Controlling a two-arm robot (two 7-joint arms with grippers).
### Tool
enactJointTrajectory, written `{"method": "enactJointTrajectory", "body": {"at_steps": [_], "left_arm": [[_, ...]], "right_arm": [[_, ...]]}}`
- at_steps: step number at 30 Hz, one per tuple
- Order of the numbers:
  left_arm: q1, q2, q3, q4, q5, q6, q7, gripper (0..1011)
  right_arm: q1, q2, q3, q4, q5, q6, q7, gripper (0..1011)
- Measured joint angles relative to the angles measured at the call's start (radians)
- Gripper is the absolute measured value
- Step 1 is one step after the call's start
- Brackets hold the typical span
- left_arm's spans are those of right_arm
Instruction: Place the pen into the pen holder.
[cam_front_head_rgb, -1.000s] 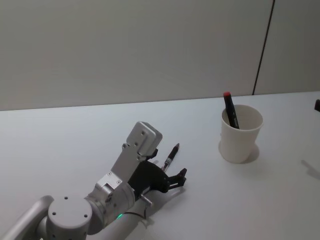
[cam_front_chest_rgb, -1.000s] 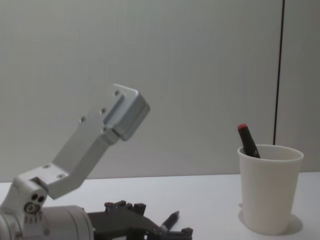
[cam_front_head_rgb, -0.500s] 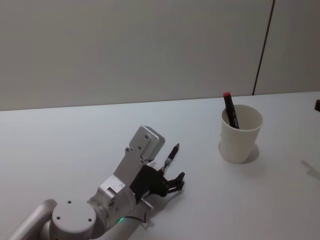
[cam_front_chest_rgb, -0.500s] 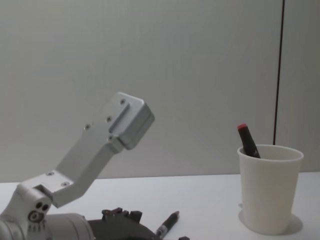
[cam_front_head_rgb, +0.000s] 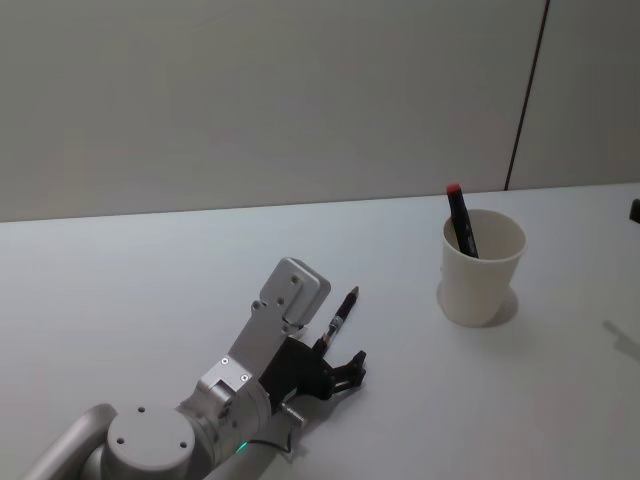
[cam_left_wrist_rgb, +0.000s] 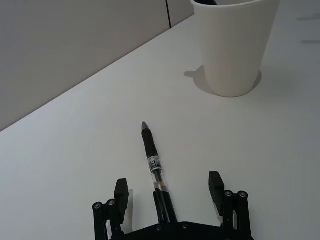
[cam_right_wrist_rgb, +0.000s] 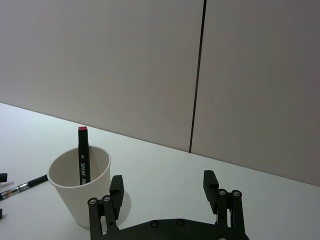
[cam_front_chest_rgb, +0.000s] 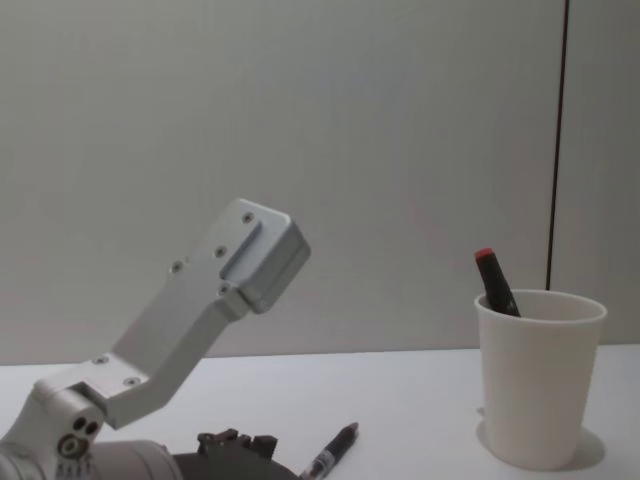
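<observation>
The left gripper (cam_left_wrist_rgb: 168, 181) is straddling the slim black pen (cam_left_wrist_rgb: 151, 156), fingers spread wide and holding nothing, while the right gripper (cam_right_wrist_rgb: 163, 178) is hovering agape near the white paper cup (cam_right_wrist_rgb: 70, 200).

The left gripper (cam_left_wrist_rgb: 168, 184) is showing matt black plastic fingers, and the arm housing (cam_front_chest_rgb: 225, 285) behind it is looking like satin silver-grey metal. Between the fingers, the pen (cam_left_wrist_rgb: 152, 162) is gleaming as glossy black plastic with a clear section. Ahead of the gripper, the pen holder (cam_left_wrist_rgb: 232, 50) is looking like matt white paper, and the table (cam_left_wrist_rgb: 75, 150) is showing a smooth, matt white surface.
</observation>
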Motion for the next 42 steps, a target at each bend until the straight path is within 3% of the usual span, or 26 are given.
{"method": "enactJointTrajectory", "body": {"at_steps": [21,42], "left_arm": [[0.007,-0.003,-0.003,-0.003,-0.002,0.009,0.013,1001],[0.022,-0.013,-0.021,0.001,-0.09,-0.029,0.051,1001]], "right_arm": [[0.0,0.0,0.0,0.0,0.0,0.0,0.0,1002],[0.0,0.0,0.0,0.0,0.0,0.0,0.0,1002]]}}
